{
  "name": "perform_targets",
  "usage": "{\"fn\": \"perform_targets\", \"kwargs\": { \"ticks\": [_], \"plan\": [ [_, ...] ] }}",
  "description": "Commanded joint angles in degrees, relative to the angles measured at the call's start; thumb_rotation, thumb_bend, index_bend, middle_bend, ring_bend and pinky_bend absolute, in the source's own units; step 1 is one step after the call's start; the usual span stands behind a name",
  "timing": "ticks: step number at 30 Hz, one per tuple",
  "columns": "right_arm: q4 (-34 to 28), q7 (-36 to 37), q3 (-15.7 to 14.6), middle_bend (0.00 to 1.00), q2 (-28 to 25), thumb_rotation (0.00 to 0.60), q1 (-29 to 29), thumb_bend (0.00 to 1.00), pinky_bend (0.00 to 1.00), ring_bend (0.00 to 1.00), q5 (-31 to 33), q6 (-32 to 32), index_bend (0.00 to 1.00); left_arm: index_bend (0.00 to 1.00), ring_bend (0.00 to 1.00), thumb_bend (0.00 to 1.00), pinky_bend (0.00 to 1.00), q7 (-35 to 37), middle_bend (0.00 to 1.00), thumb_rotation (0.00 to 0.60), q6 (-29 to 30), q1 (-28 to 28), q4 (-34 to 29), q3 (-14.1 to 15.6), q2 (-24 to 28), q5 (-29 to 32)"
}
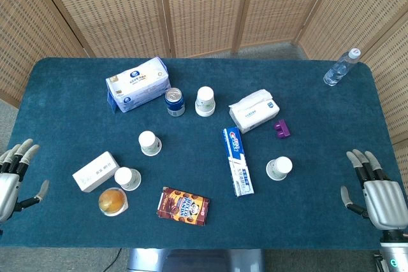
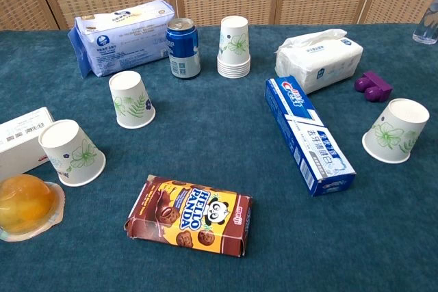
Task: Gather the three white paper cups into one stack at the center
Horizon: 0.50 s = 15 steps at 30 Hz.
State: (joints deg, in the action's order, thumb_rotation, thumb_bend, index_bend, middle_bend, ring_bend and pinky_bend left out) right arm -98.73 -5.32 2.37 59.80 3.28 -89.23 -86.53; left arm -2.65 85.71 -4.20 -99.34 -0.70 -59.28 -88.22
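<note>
Nothing gathered yet.
I am holding my left hand and right hand spread and empty at the near edges; three single cups are sitting apart: near-left, mid-left, right.

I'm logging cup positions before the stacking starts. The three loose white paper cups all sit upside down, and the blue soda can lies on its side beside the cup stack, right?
Not quite. The blue soda can stands upright, as the chest view shows. It is beside the stack of white paper cups, and the three loose white paper cups do sit upside down.
</note>
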Motion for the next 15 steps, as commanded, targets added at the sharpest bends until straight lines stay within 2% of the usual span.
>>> {"fn": "perform_targets", "kwargs": {
  "ticks": [1,9,15],
  "plan": [
    [0.0,0.2,0.0,0.06,0.1,0.444,-0.1,0.52,0.44,0.04,0.1,0.0,0.0,0.03,0.03,0.47,0.11,-0.2,0.05,0.358,-0.4,-0.2,-0.4,-0.1,0.3,0.0],
    [-0.9,3.2,-0.5,0.0,-0.3,0.446,1.5,0.53,0.43,0.0,0.3,3.6,0.0,0.02,0.02,0.47,0.11,0.1,0.04,0.361,-0.2,-0.7,-0.9,-0.4,0.3,-0.6],
    [-3.9,4.5,-1.7,0.0,-1.8,0.44,4.9,0.53,0.32,0.0,0.9,11.6,0.0,0.01,0.02,0.47,0.11,0.5,0.03,0.36,0.5,-0.5,-1.4,-0.6,1.0,-1.0]
  ]
}}
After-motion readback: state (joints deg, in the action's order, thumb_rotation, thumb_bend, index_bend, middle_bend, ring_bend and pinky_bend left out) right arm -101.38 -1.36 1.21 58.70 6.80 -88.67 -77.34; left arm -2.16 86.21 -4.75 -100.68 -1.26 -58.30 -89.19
